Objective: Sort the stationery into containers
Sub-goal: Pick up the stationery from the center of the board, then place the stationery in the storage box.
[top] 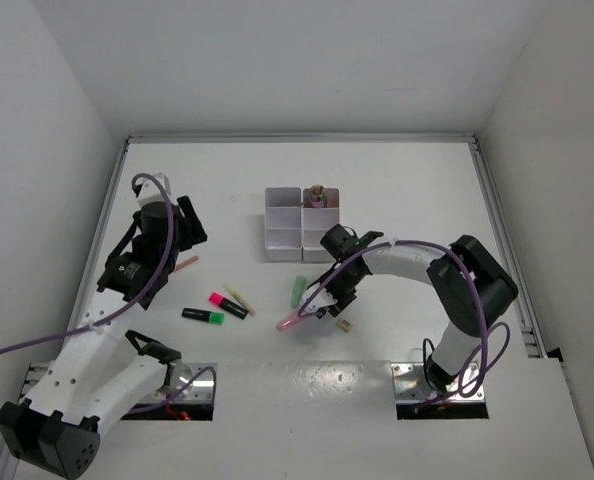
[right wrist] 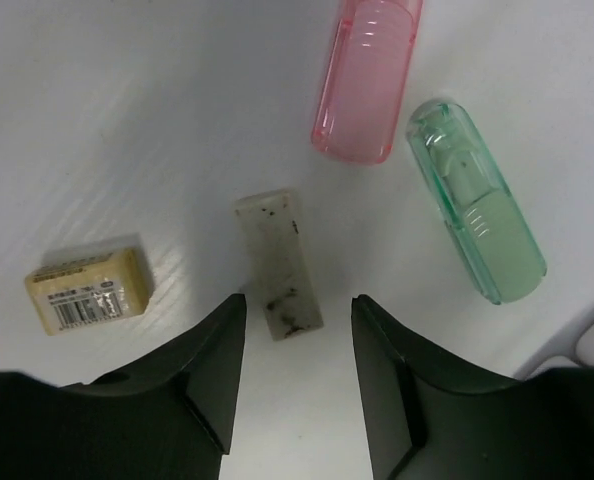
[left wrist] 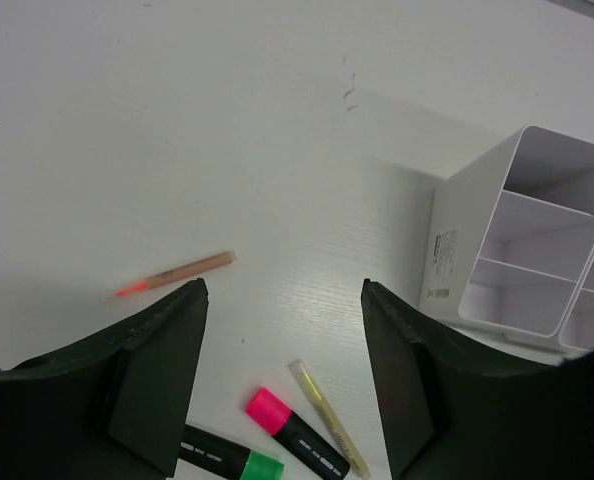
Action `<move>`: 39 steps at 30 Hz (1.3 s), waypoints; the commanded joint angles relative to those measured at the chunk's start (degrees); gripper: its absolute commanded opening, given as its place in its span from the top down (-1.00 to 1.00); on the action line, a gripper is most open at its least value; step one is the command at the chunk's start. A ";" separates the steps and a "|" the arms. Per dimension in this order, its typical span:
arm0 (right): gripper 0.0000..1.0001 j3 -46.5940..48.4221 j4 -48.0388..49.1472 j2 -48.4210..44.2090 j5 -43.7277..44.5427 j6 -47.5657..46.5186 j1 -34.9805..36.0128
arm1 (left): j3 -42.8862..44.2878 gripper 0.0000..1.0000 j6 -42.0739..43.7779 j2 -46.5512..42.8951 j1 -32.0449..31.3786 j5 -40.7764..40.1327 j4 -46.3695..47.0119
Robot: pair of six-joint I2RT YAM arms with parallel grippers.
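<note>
The white six-compartment tray [top: 282, 238] stands mid-table and shows in the left wrist view [left wrist: 447, 260]. My left gripper [top: 190, 228] is open and empty [left wrist: 282, 300], hovering above a peach pencil [left wrist: 177, 274], a pink highlighter [left wrist: 295, 433], a green highlighter [left wrist: 227, 458] and a pale yellow stick [left wrist: 329, 417]. My right gripper [top: 325, 300] is open [right wrist: 297, 305], its fingers either side of the near end of a dirty white eraser [right wrist: 277, 265]. A tan eraser [right wrist: 87, 290], a pink piece [right wrist: 367, 80] and a green piece [right wrist: 477, 210] lie close by. The scissors are out of view.
A brownish item [top: 317, 192] stands in the tray's back right compartment. The highlighters [top: 217, 310] and the pencil [top: 184, 265] lie left of the tray. Metal rails [top: 502, 240] edge the table, with white walls beyond.
</note>
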 commanded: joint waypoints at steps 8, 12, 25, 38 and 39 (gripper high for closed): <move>0.62 5.43 -4.67 5.71 4.12 0.11 2.15 | -0.11 -0.37 0.44 -1.18 0.64 -0.11 2.28; 0.80 7.46 -11.71 6.33 2.28 0.11 2.15 | -0.11 -0.37 0.44 -1.18 0.64 -0.11 2.28; 1.00 13.19 6.63 -15.54 17.69 30.50 1.01 | -0.11 -0.37 0.97 -1.18 0.64 0.42 2.28; 0.94 17.05 20.10 -5.63 42.69 41.77 1.01 | -0.11 -0.37 0.97 -1.18 0.64 0.94 2.80; 0.92 17.83 20.09 -4.84 43.66 41.77 1.01 | -0.11 -0.37 0.97 -1.18 0.64 0.94 2.80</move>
